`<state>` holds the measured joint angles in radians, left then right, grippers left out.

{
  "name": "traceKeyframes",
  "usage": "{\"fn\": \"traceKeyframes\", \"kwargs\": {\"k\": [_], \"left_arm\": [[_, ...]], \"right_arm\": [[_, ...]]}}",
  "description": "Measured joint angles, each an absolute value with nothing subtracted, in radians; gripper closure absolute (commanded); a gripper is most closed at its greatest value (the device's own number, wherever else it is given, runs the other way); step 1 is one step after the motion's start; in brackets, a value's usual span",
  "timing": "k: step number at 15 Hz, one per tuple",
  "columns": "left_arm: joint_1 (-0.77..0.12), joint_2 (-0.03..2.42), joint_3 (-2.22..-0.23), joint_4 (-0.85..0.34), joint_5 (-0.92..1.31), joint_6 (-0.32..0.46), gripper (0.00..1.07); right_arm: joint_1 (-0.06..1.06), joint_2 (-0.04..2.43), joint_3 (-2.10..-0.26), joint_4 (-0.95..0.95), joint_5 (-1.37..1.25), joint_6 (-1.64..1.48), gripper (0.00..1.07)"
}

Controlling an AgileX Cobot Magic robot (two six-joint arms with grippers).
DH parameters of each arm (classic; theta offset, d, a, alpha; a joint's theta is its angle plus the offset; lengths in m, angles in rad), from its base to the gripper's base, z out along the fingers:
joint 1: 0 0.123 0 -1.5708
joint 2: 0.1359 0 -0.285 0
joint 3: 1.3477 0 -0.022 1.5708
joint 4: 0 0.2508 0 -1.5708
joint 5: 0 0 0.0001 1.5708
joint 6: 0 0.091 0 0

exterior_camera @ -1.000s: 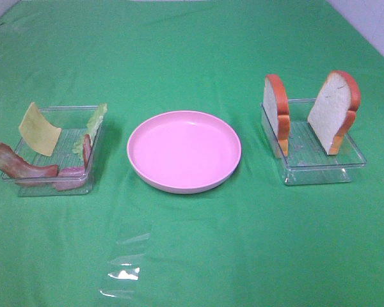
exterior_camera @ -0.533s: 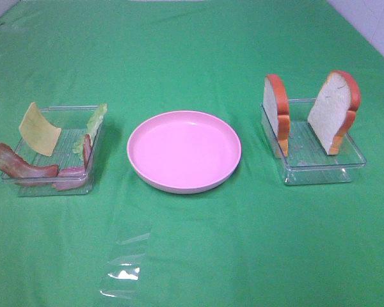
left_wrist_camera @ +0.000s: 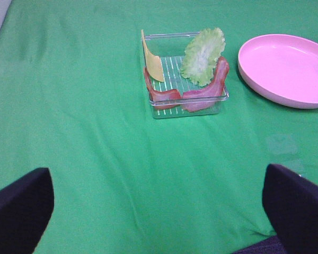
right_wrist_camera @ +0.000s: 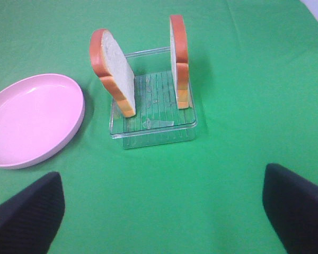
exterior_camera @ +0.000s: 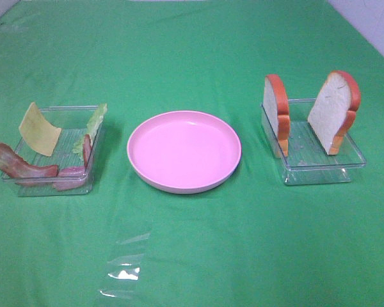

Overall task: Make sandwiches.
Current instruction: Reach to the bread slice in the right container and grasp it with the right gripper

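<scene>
Left wrist view: the left gripper [left_wrist_camera: 159, 211] spreads its fingers wide, holding nothing; the right gripper [right_wrist_camera: 161, 211] does likewise. Overhead, two bread slices [exterior_camera: 333, 112] stand in a clear tray [exterior_camera: 320, 176] at 3 o'clock of the pink plate [exterior_camera: 179, 185]; cheese [exterior_camera: 40, 130], lettuce [exterior_camera: 97, 121] and bacon [exterior_camera: 19, 167] sit in a second tray [exterior_camera: 67, 137] at 9 o'clock.

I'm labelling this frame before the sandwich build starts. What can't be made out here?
- Left pincer and right pincer: wrist views' edges cut off all but dark fingertips; absent from exterior high view.
- Clear scrap, exterior high: transparent, only glints; identity unclear.
- Bacon, exterior high: strips overlap behind the tray wall; count unclear.
</scene>
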<state>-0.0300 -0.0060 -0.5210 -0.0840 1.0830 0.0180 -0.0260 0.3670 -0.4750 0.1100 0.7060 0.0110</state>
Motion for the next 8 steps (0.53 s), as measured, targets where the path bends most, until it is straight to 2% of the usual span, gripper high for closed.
{"fn": "traceKeyframes", "kwargs": {"k": [4, 8], "left_arm": [[-0.03, -0.006, -0.521, -0.084, 1.083, 0.018, 0.07], [-0.03, -0.006, -0.521, -0.084, 1.083, 0.018, 0.07]], "right_arm": [[-0.026, 0.631, -0.537, 0.175, 0.641, -0.006, 0.1], [-0.026, 0.95, -0.77, 0.217, 0.69, -0.034, 0.12]]}}
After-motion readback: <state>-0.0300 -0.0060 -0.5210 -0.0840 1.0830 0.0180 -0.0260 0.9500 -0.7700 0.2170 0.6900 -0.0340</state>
